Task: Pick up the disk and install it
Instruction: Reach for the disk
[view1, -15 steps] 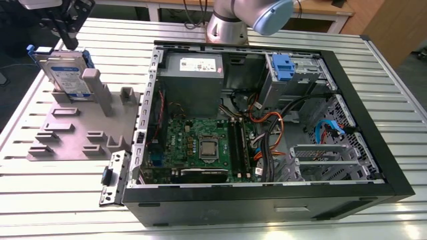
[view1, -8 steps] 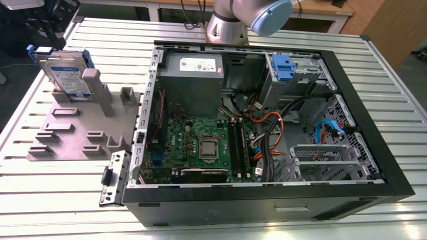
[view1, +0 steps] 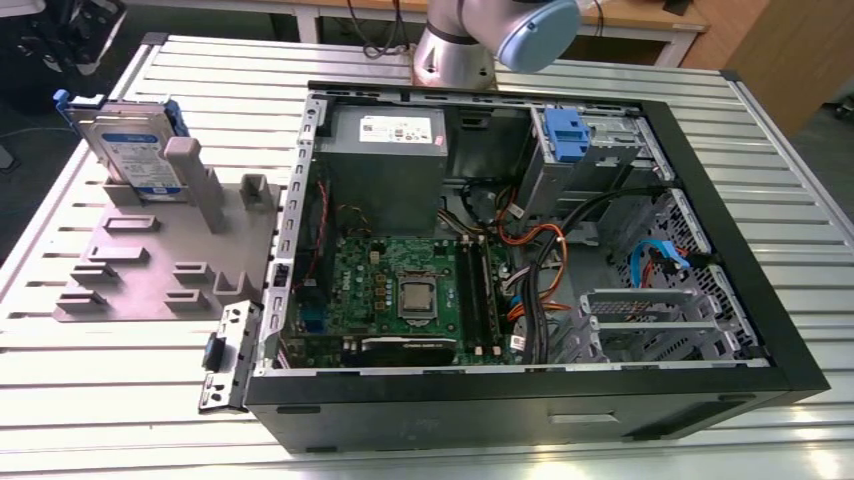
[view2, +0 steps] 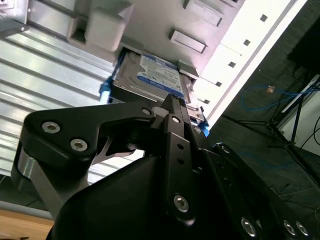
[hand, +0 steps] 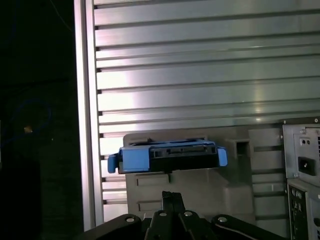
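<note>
Currently the disk (view1: 131, 150) is standing on end in a slot of the grey fixture (view1: 134, 260). In the exterior view it is sitting at ten o'clock from the open computer case (view1: 534, 410), well apart from it on the slatted table (view1: 80, 400). The gripper (hand: 172, 196) is hanging above the fixture. In the first wrist view its fingers are pressing together with nothing between them. The disk's blue-framed upper end is lying crosswise just ahead of the fingertips, not touching them. Judging by the connector end facing up, the long axis is running vertically, so the approach is looking like a straight descent. The arm (view1: 487, 40) is entering at twelve o'clock in the exterior view. A tall fixture post (view1: 194, 185) is crowding the disk at its four o'clock side, just beside it. The case's near wall is standing between the fixture and the drive cage (view1: 607, 150), which is sitting at one o'clock inside the case. A blue clip (view1: 566, 135) is occupying the cage's front, and orange cables (view1: 534, 240) are trailing below it.
</note>
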